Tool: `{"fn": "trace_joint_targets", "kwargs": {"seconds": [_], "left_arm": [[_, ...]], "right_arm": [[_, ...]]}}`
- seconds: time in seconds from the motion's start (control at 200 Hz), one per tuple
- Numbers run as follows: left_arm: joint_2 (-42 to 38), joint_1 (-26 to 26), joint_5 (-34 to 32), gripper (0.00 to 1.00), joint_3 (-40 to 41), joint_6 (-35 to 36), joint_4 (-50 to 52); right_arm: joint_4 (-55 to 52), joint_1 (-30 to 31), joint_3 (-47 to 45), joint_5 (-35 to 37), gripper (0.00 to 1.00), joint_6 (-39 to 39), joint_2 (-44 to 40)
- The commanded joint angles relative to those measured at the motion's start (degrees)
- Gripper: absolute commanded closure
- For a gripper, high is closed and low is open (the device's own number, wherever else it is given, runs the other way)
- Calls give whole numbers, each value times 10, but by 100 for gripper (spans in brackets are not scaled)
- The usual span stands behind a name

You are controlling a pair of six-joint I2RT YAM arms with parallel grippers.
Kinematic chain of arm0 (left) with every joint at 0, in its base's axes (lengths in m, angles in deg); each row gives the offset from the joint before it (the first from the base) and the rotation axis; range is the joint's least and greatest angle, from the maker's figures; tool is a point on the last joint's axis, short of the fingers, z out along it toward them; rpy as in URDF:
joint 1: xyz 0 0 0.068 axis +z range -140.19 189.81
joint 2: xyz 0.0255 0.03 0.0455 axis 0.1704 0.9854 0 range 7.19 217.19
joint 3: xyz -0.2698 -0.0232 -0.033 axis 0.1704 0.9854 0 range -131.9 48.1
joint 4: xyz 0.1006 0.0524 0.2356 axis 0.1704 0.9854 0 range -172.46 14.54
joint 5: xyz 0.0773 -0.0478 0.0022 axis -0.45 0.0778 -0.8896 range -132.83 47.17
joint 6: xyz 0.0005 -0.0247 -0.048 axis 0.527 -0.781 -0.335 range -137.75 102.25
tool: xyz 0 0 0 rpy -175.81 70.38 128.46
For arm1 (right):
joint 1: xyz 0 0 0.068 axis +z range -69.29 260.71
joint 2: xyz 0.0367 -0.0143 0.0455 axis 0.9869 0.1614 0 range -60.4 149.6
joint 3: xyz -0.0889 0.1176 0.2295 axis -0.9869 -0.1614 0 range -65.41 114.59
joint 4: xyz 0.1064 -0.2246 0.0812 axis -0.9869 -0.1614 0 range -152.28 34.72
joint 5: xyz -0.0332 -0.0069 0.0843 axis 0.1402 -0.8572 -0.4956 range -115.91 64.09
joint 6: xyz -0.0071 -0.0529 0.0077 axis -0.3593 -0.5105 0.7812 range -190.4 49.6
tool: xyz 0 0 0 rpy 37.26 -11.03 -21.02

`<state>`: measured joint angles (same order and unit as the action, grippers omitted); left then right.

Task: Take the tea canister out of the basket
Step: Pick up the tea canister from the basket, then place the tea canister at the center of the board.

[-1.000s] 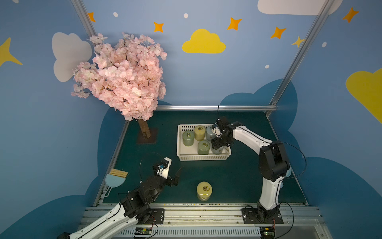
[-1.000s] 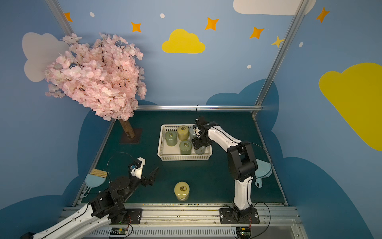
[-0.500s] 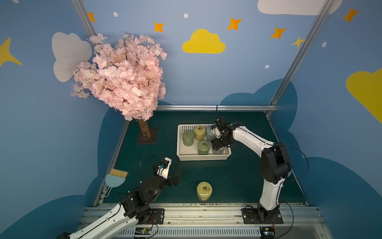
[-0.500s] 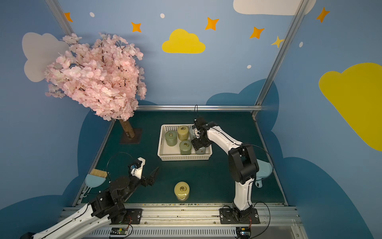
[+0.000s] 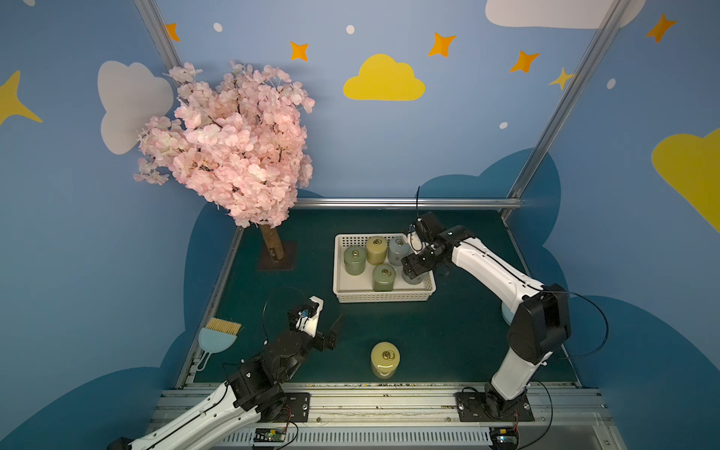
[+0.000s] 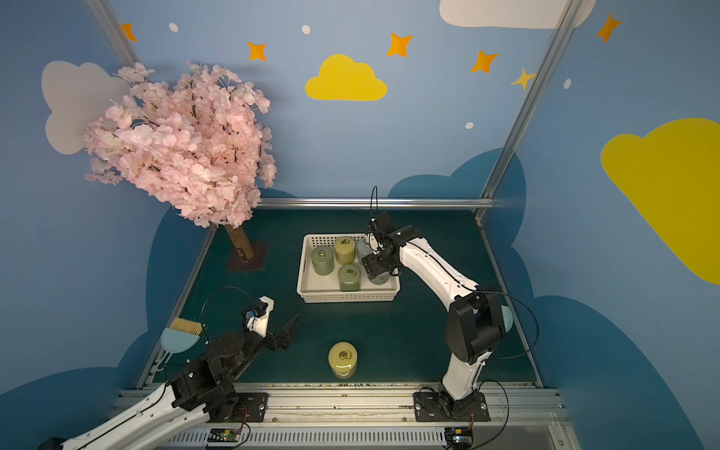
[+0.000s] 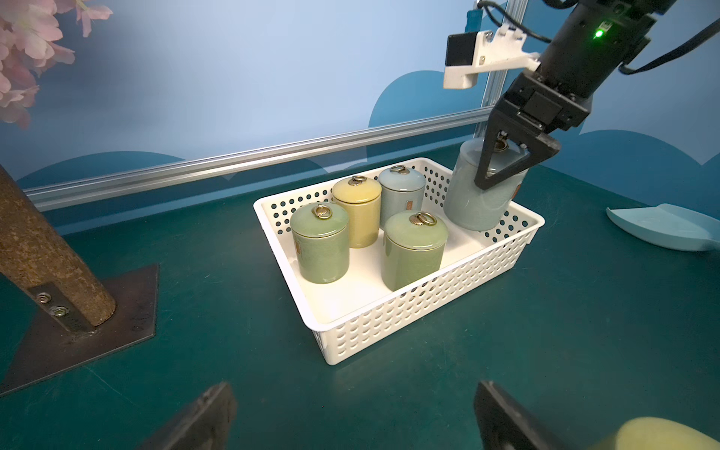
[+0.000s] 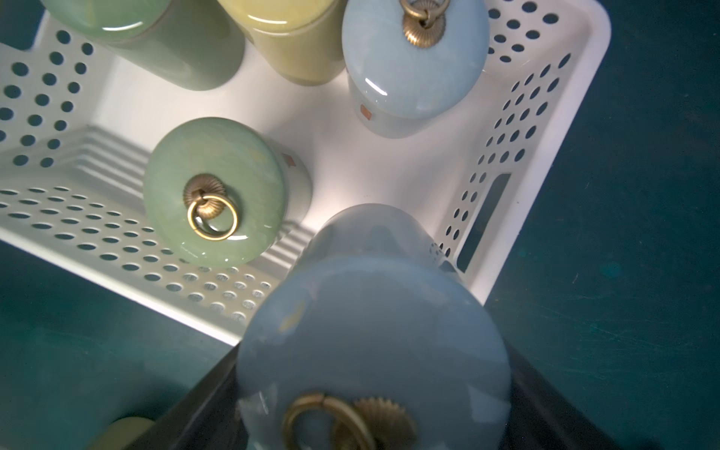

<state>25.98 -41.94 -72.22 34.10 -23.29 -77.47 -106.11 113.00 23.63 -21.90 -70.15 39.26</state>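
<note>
The right gripper (image 7: 506, 163) pinches a pale blue tea canister (image 7: 475, 202) by its upper body, just under the lid, with one black finger on each side. The canister is lifted and tilted. Its base hangs over the right end of the white perforated basket (image 7: 389, 311), near the handle slot, about level with the rim. Whether it fully clears the rim cannot be told.

Four more canisters stand upright inside the basket. A green canister (image 7: 320, 241) and another green one (image 7: 415, 249) are on the near side. A yellow canister (image 7: 357, 212) and a second pale blue canister (image 7: 401, 195) stand behind them. Each lid carries a brass ring.

The left gripper (image 7: 352, 389) hovers low over the front left of the dark green table (image 5: 448, 331), well apart from the basket. Its jaws are spread wide and hold nothing. A lone yellow canister (image 5: 385, 359) stands upright on the table near the front edge, between the two arms' bases.

A pink blossom tree (image 5: 230, 144) rises at the back left. A blue dustpan with a brush (image 5: 216, 339) lies at the table's left edge.
</note>
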Motion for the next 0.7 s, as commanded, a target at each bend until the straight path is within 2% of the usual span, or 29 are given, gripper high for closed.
{"fn": "trace_joint_targets", "kwargs": {"seconds": [0.0, 0.696], "left_arm": [[-3, 3, -3, 0, 6, 5, -16], [-6, 3, -3, 0, 5, 6, -14]], "right_arm": [[-4, 10, -1, 8, 46, 10, -50], [-38, 68, -94, -8, 46, 60, -190]]}}
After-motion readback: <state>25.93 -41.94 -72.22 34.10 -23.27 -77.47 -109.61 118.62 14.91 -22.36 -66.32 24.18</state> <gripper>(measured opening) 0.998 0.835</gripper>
